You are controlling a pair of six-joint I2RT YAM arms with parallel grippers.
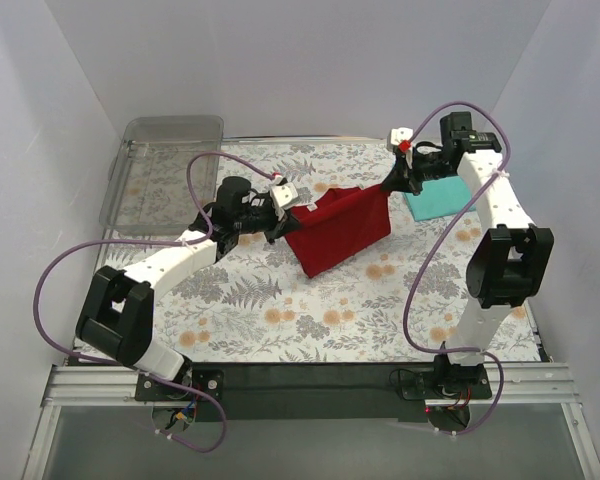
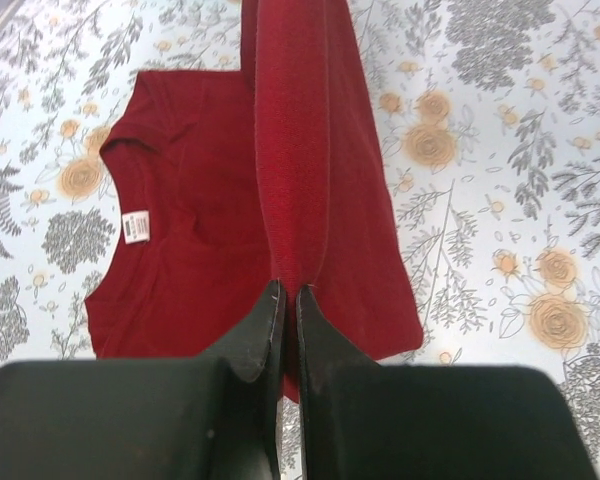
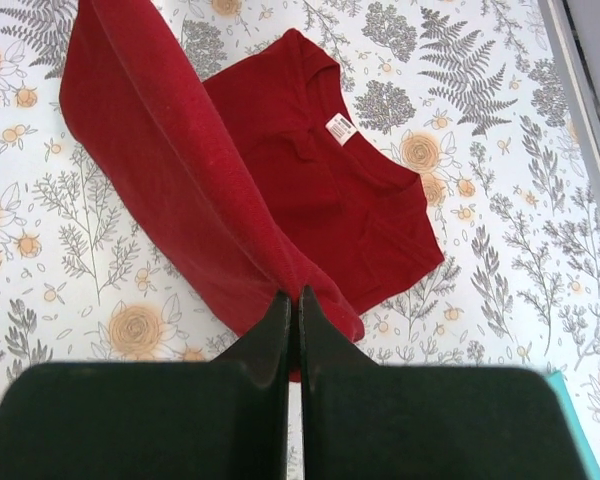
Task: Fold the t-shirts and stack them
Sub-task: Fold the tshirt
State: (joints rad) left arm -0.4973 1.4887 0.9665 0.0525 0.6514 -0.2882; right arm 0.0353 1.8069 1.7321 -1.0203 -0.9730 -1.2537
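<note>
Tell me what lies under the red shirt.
Only the mat shows around and beneath the red shirt, whose one edge is lifted. Anything under the flat cloth is hidden.

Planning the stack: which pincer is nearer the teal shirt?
Right. The right pincer sits just beside the teal shirt; the left pincer grips the red shirt, farther left.

top: high, from near edge | wrists: close, downward (all share dark red shirt)

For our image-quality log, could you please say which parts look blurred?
Top external: evenly lit, all sharp. Left wrist: the left end effector is blurred close up, the plain dark red cloth t-shirt crisp. Right wrist: the right end effector is likewise soft.
</note>
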